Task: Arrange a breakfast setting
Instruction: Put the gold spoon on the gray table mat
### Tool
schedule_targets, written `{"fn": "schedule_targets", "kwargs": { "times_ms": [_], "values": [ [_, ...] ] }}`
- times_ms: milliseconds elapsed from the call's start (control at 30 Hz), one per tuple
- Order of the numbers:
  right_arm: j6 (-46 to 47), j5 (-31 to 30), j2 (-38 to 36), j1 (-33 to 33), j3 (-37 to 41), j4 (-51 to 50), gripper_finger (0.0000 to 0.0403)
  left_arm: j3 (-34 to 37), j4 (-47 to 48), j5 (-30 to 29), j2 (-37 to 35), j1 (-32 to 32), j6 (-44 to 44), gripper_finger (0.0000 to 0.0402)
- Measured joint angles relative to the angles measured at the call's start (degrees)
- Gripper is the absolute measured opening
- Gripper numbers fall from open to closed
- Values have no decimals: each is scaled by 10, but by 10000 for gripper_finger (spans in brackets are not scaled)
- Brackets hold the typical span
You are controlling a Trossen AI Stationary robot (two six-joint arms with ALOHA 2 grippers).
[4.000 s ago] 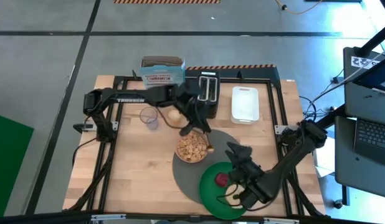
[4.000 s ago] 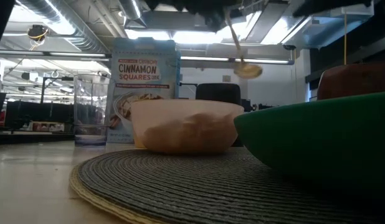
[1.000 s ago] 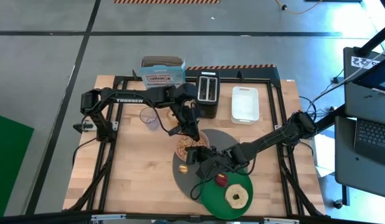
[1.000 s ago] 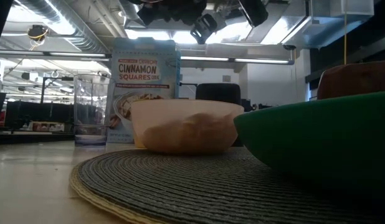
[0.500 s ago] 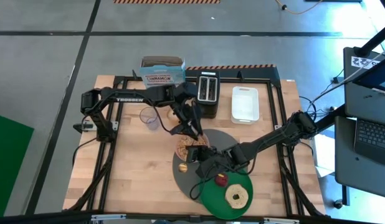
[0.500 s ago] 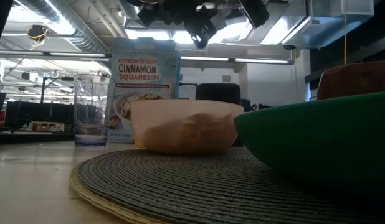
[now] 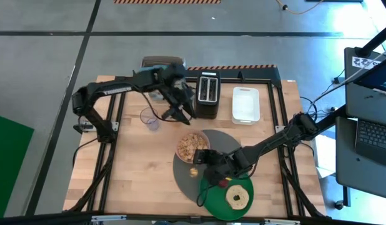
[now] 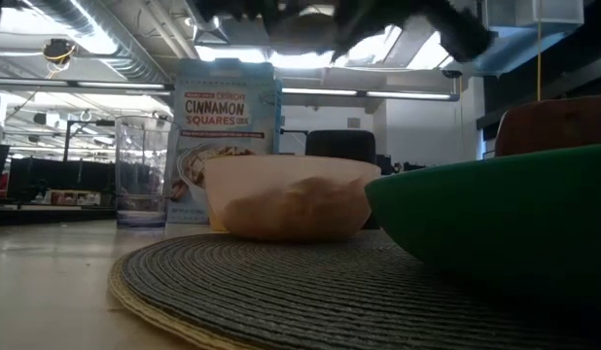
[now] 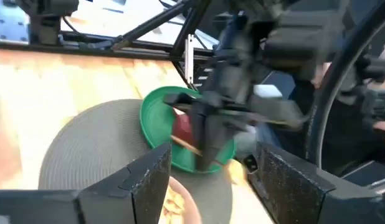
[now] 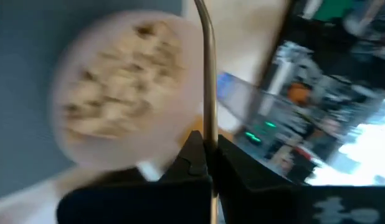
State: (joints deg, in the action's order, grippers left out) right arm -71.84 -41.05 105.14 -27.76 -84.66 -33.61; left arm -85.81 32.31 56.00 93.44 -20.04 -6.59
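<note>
Blurrily, the right tool [image 10: 205, 155] pinches the spoon [image 10: 207, 74], its bowl end cropped.

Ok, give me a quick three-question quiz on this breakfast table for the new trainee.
1. True or false: the bagel lies on the green plate.
2. Which hand holds the spoon? A: the left. B: the right. C: neither.
3. Fill in the gap: the bowl of cereal sits on the grey ____.

Key:
1. True.
2. B: the right hand is shut on its handle.
3. placemat.
</note>
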Motion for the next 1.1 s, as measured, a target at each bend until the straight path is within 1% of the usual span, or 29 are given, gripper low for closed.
{"fn": "schedule_targets", "kwargs": {
  "times_ms": [67, 167, 233, 300, 367, 467, 500, 567, 667, 733, 833, 933, 1033, 1100],
  "values": [
    [47, 33, -4, 0, 0, -42, 0, -6, 6, -7, -23, -5, -4, 230],
    [102, 64, -14, 5, 0, -95, 0, -5, 42, -36, -68, -1, -35, 231],
    [133, 66, -27, 9, 0, -147, 0, -5, 53, -63, -94, 13, -56, 231],
    [161, 78, -47, 22, 0, -177, 0, -5, 67, -87, -117, 31, -67, 231],
    [188, 113, -68, 41, 0, -205, 0, -5, 67, -105, -134, 56, -75, 231],
    [209, 181, -103, 76, 8, -205, 0, -5, 67, -136, -148, 102, -77, 231],
    [212, 195, -116, 88, 17, -201, 0, -5, 68, -148, -149, 120, -82, 231],
    [242, 201, -141, 115, 41, -191, 0, -4, 84, -173, -149, 155, -94, 231],
    [340, 208, -176, 170, 82, -182, 0, 11, 91, -220, -150, 210, -109, 231],
    [401, 227, -197, 205, 113, -183, 0, 24, 108, -257, -152, 237, -118, 231],
    [514, 268, -232, 252, 172, -149, 0, 52, 121, -301, -157, 264, -107, 231],
    [607, 347, -268, 290, 259, -38, 0, 92, 98, -356, -167, 286, -62, 231],
    [689, 418, -289, 312, 350, 96, 0, 145, 31, -418, -170, 308, -29, 231],
    [719, 457, -292, 322, 392, 141, 0, 183, 0, -441, -172, 321, -12, 231]
  ]
}}
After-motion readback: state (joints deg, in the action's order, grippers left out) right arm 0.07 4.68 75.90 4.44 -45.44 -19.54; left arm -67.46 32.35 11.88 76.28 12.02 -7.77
